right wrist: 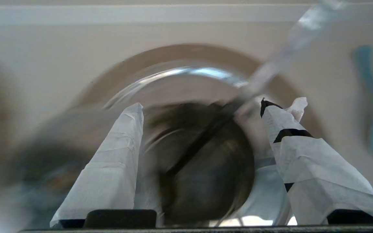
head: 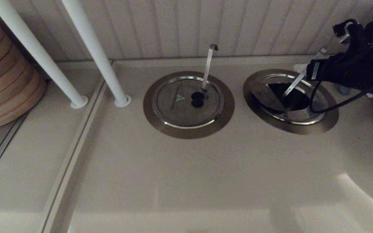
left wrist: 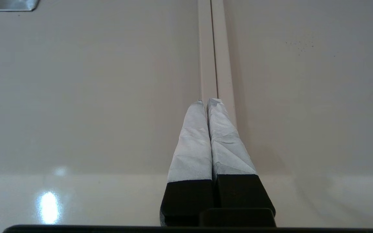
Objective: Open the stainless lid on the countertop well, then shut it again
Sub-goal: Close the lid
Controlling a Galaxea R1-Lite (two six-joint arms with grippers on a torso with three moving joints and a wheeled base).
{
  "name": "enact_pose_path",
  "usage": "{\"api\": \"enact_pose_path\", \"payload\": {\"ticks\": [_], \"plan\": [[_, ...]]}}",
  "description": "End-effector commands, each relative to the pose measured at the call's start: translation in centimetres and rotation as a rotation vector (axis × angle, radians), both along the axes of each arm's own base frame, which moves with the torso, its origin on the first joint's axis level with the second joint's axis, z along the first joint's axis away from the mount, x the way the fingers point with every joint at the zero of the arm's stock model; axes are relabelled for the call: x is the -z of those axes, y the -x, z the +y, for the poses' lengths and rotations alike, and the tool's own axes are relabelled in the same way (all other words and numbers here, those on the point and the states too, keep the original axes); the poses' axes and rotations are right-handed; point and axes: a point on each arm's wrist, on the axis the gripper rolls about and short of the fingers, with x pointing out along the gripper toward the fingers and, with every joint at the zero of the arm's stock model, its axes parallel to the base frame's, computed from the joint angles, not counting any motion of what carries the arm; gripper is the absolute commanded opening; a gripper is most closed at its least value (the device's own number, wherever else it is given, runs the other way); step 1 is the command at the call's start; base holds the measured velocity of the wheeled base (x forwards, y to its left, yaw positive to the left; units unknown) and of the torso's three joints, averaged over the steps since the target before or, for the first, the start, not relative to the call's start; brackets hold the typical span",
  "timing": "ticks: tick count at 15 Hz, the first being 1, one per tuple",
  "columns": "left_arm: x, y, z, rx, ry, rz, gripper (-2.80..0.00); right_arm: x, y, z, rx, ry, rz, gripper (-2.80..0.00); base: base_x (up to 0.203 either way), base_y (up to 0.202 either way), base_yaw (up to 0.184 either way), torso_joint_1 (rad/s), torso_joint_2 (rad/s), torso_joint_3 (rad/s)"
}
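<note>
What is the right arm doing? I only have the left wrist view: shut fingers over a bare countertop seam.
Observer: The right gripper is open, fingers spread just above the countertop well on the right.
Operator: Is its lid up?
Observer: Partly. One half of the stainless lid is tipped up, and a dark opening shows beside it.
Operator: And the other well?
Observer: The other lid lies flat and closed, with a hook-tipped ladle handle standing up through it.
</note>
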Motion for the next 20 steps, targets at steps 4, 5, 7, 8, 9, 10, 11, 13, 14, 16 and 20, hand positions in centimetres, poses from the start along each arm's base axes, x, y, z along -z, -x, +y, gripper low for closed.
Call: {"api": "enact_pose_path", "payload": {"ticks": [4, 5, 7, 8, 9, 10, 11, 13, 14, 16, 20], "plan": [[0.0, 0.0, 0.0, 0.000, 0.000, 0.000, -2.80, 0.5, 5.6, 6.9, -0.265, 0.015, 0.033, 0.00, 0.000, 0.000, 0.000, 0.000, 0.00, 0.000], [0.0, 0.0, 0.0, 0.000, 0.000, 0.000, -2.80, 1.6, 5.8, 7.8, -0.291, 0.044, 0.053, 0.00, 0.000, 0.000, 0.000, 0.000, 0.00, 0.000], [0.0, 0.0, 0.0, 0.000, 0.000, 0.000, -2.80, 3.6, 4.9, 9.1, -0.238, 0.211, 0.032, 0.00, 0.000, 0.000, 0.000, 0.000, 0.00, 0.000], [0.0, 0.0, 0.0, 0.000, 0.000, 0.000, -2.80, 4.2, 4.3, 10.1, -0.199, 0.236, -0.026, 0.00, 0.000, 0.000, 0.000, 0.000, 0.00, 0.000], [0.0, 0.0, 0.0, 0.000, 0.000, 0.000, -2.80, 4.9, 4.1, 11.2, -0.188, 0.253, -0.073, 0.00, 0.000, 0.000, 0.000, 0.000, 0.00, 0.000], [0.0, 0.0, 0.0, 0.000, 0.000, 0.000, -2.80, 5.8, 4.2, 12.1, -0.191, 0.302, -0.073, 0.00, 0.000, 0.000, 0.000, 0.000, 0.00, 0.000], [0.0, 0.0, 0.0, 0.000, 0.000, 0.000, -2.80, 5.9, 4.4, 12.5, -0.185, 0.311, -0.076, 0.00, 0.000, 0.000, 0.000, 0.000, 0.00, 0.000], [0.0, 0.0, 0.0, 0.000, 0.000, 0.000, -2.80, 5.8, 4.4, 12.4, -0.181, 0.316, -0.080, 0.00, 0.000, 0.000, 0.000, 0.000, 0.00, 0.000], [0.0, 0.0, 0.0, 0.000, 0.000, 0.000, -2.80, 5.9, 4.5, 12.6, -0.185, 0.324, -0.076, 0.00, 0.000, 0.000, 0.000, 0.000, 0.00, 0.000], [0.0, 0.0, 0.0, 0.000, 0.000, -0.001, -2.80, 6.1, 4.7, 12.8, -0.194, 0.332, -0.069, 0.00, 0.000, 0.000, 0.000, 0.000, 0.00, 0.000], [0.0, 0.0, 0.0, 0.000, 0.000, 0.000, -2.80, 7.0, 4.5, 12.9, -0.190, 0.376, -0.036, 0.00, 0.000, 0.000, 0.000, 0.000, 0.00, 0.000]]}}
